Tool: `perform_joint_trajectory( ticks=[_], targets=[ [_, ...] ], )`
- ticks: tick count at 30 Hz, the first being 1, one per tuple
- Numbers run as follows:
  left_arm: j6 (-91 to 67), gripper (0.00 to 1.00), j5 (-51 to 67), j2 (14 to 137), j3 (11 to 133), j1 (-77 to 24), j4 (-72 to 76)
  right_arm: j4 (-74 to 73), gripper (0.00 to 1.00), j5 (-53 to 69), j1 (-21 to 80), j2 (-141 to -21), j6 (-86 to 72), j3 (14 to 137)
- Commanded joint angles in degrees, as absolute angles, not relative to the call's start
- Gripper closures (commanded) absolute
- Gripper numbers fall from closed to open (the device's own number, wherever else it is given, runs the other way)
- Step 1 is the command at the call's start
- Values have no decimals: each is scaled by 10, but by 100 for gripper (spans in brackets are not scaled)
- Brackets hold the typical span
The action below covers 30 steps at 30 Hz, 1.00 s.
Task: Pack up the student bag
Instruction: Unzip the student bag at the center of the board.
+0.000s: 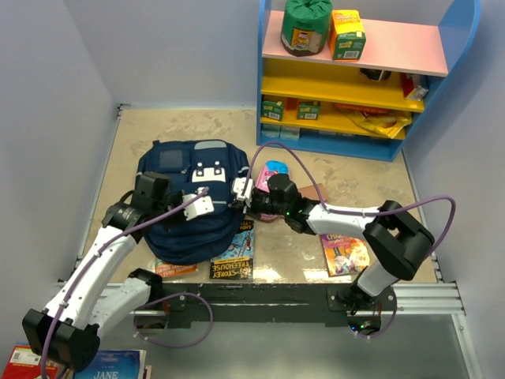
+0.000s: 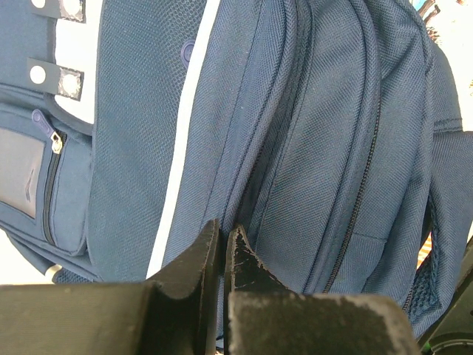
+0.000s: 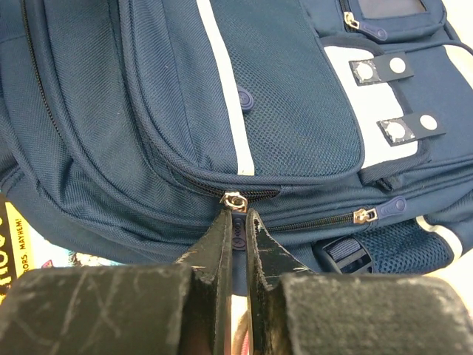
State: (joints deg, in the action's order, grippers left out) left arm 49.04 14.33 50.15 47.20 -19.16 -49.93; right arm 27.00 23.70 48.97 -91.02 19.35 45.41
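The student bag [image 1: 189, 197] is a navy backpack with white patches, lying flat on the table with its front up. It fills the left wrist view [image 2: 295, 133] and the right wrist view [image 3: 185, 111]. My left gripper [image 1: 203, 204] rests on the bag's lower middle. Its jaws [image 2: 223, 231] are shut, pinching a fold of navy fabric by a seam. My right gripper [image 1: 241, 189] is at the bag's right side. It [image 3: 237, 216] is shut on the navy pull tab [image 3: 237, 225] hanging from a silver zip slider [image 3: 234, 200]. That zip looks closed.
Books [image 1: 234, 251] stick out from under the bag's near edge, and another book [image 1: 345, 254] lies at the right. A pink pencil case [image 1: 273, 175] sits behind my right wrist. A shelf unit [image 1: 355, 71] with goods stands at the back right.
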Motion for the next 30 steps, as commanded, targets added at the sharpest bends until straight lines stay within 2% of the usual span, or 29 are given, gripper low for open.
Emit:
perform_joint_trajectory(
  ticks=[1, 7, 13, 19, 24, 28, 30],
  targets=[
    [485, 100, 112, 497, 471, -189, -456, 278, 100, 259, 494, -896, 179, 461],
    [423, 100, 146, 511, 475, -189, -425, 265, 100, 208, 504, -879, 80, 445],
    [352, 100, 161, 527, 458, -189, -381, 258, 100, 3, 595, -814, 5, 389],
    [359, 100, 186, 537, 460, -190, -383, 245, 100, -38, 610, -773, -66, 392],
    [355, 100, 214, 541, 473, -191, -381, 211, 100, -24, 621, -825, -95, 455],
    [357, 100, 218, 542, 484, -191, -390, 197, 100, -78, 630, -839, -93, 466],
    [366, 100, 214, 539, 484, -192, -395, 196, 86, -120, 629, -810, -80, 447]
  ],
)
